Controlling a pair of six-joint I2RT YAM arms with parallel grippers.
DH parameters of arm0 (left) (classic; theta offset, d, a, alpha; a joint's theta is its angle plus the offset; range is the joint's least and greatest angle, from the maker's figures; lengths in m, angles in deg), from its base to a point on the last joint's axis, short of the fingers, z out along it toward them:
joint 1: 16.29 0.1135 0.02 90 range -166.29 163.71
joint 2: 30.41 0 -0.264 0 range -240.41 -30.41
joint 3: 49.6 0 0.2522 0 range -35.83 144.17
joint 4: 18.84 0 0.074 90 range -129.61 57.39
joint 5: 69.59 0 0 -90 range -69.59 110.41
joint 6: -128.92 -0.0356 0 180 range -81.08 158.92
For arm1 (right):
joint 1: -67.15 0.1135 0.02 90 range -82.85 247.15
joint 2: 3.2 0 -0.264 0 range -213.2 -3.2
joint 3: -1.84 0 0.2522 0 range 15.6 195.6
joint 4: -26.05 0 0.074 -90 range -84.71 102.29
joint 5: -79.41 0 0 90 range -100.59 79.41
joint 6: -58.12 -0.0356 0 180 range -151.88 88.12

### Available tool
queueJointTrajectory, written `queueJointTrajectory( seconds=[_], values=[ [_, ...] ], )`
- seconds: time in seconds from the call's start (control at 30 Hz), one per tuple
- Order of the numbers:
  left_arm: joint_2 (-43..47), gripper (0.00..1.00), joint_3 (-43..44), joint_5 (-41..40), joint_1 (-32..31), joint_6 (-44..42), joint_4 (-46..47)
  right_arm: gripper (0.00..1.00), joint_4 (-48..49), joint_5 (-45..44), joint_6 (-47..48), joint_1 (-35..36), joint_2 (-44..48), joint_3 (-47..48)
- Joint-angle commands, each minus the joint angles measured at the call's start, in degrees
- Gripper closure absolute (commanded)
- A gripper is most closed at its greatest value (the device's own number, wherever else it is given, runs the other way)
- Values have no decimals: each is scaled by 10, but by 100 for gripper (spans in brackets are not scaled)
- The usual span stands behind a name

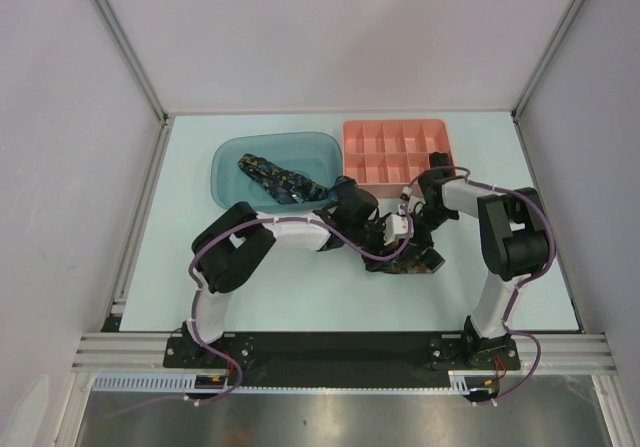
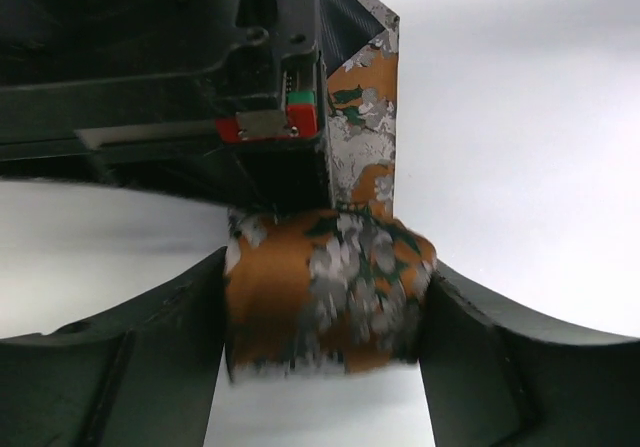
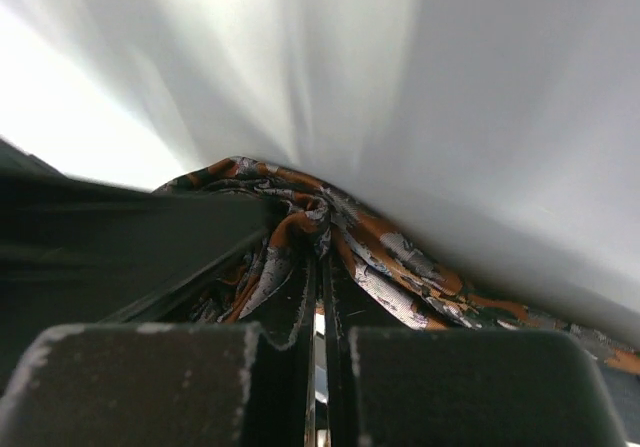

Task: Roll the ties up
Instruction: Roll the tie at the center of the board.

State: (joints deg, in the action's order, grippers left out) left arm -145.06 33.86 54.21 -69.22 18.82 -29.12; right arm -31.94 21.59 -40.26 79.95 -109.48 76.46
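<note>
The orange-brown-white flecked tie (image 1: 405, 263) lies mid-table, partly wound into a small roll (image 2: 325, 292). My left gripper (image 2: 322, 312) (image 1: 386, 241) has a finger touching each side of that roll, and is closing on it. The tie's loose strip (image 2: 365, 117) runs up beside my right gripper (image 1: 410, 233). In the right wrist view that gripper (image 3: 320, 257) is shut, with gathered tie fabric (image 3: 300, 212) bunched at its fingertips. The navy tie (image 1: 280, 179) lies unrolled in the blue bin (image 1: 228, 157).
A pink tray (image 1: 398, 125) with several compartments stands at the back right, just behind the right arm. The blue bin sits to its left. Both arms crowd together mid-table over the tie. Grey walls enclose the table on three sides.
</note>
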Motion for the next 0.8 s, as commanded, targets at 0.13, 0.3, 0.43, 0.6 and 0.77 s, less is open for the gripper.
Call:
queueJointTrajectory(
  seconds=[0.13, 0.3, 0.43, 0.6, 0.77],
  values=[
    [-44, 38, 22, 14, -12, 28, 38, 100, 133, 17, -17, 28, -58, -43],
    [-65, 53, 49, -28, -26, -8, -29, 100, 137, 47, -8, 20, -46, -51],
    [-55, 67, 45, -91, -39, -60, -95, 96, 110, 59, 7, 5, -11, -49],
    [-56, 76, 53, -130, -51, -120, -192, 77, 55, 87, 39, -29, 32, -35],
    [-71, 77, 75, -133, -52, -144, -253, 66, 1, 132, 57, -91, 76, -43]
  ],
)
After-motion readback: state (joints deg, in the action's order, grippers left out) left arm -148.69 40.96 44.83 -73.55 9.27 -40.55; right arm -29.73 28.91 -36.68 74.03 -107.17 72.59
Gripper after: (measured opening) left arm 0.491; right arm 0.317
